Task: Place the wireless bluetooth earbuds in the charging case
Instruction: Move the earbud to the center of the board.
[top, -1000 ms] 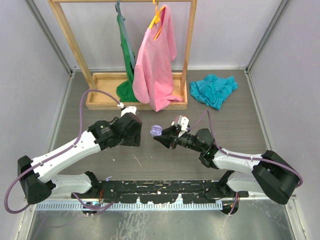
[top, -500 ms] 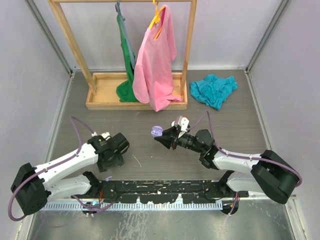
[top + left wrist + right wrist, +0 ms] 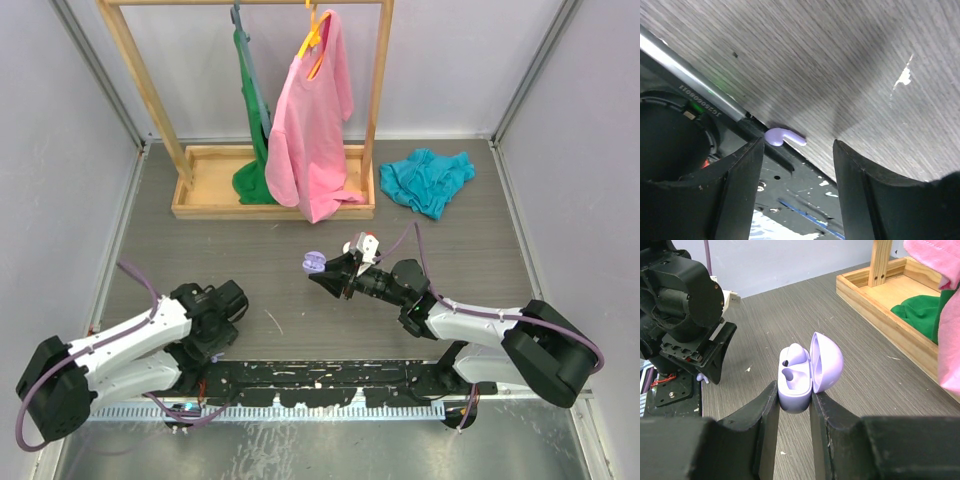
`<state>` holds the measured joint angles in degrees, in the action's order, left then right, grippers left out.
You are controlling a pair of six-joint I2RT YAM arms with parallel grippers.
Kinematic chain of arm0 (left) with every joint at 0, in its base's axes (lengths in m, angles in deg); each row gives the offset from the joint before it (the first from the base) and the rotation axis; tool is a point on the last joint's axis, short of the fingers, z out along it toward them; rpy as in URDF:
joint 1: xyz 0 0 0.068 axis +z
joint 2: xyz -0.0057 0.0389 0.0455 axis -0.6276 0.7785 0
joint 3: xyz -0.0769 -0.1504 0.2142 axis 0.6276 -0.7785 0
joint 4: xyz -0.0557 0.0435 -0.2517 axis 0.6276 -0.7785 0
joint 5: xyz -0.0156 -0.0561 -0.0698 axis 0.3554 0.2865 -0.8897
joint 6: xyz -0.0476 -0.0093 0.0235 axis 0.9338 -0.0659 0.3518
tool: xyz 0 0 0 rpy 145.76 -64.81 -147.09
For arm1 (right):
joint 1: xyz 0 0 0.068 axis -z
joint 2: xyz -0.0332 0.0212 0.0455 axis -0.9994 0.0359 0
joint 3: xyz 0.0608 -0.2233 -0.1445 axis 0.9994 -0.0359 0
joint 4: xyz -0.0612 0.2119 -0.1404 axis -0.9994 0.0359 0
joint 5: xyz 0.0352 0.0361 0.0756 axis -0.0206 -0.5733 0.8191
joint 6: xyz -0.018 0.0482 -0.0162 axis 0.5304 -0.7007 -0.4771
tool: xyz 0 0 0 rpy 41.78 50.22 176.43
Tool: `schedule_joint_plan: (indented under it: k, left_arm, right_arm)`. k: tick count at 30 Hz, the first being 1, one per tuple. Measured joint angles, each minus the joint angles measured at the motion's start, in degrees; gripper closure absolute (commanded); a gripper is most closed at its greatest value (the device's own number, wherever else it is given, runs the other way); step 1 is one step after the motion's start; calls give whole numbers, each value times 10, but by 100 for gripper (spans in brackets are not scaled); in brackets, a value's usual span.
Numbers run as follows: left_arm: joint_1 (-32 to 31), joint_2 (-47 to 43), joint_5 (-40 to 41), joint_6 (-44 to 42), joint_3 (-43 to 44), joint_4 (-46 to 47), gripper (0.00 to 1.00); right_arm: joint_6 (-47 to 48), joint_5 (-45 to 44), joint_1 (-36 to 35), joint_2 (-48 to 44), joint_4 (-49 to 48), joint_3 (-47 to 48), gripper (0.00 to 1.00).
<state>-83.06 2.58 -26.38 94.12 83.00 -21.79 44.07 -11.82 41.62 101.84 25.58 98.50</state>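
The right pincer point(image 3: 794, 394) grips the lilac plastic charging case point(image 3: 796, 385), lid open, mid frame, ready for the tiny lilac stemmed earbud point(image 3: 784, 136) below the open left pincer point(image 3: 796, 150).

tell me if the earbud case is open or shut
Open. The lilac case, pinched in the right gripper, has its lid standing up off the base, and the wells inside are showing.

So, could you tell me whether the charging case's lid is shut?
No, the lilac charging case, held in the right end effector, has its lid standing open.
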Motion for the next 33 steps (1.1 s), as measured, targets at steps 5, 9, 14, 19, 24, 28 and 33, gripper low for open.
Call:
schedule_joint_plan:
  k: [5, 9, 14, 19, 24, 28, 33]
  left_arm:
    - [1, -31, 0, 34, -9, 0, 43]
    - [3, -38, 0, 44, -10, 0, 45]
    - [4, -23, -11, 45, -12, 6, 45]
    - [7, 25, -28, 42, -12, 28, 50]
    - [14, 64, -31, 22, 5, 41, 61]
    - [21, 92, -32, -3, 18, 54, 69]
    - [30, 141, -38, -43, 47, 88, 70]
  right_arm:
    - [0, 0, 0, 0, 0, 0, 99]
    - [0, 0, 0, 0, 0, 0, 99]
    - [0, 0, 0, 0, 0, 0, 99]
    - [0, 0, 0, -1, -1, -5, 99]
    - [0, 0, 0, -5, -1, -7, 99]
    - [-1, -1, 0, -9, -2, -7, 99]
    - [-1, -2, 0, -9, -2, -7, 99]
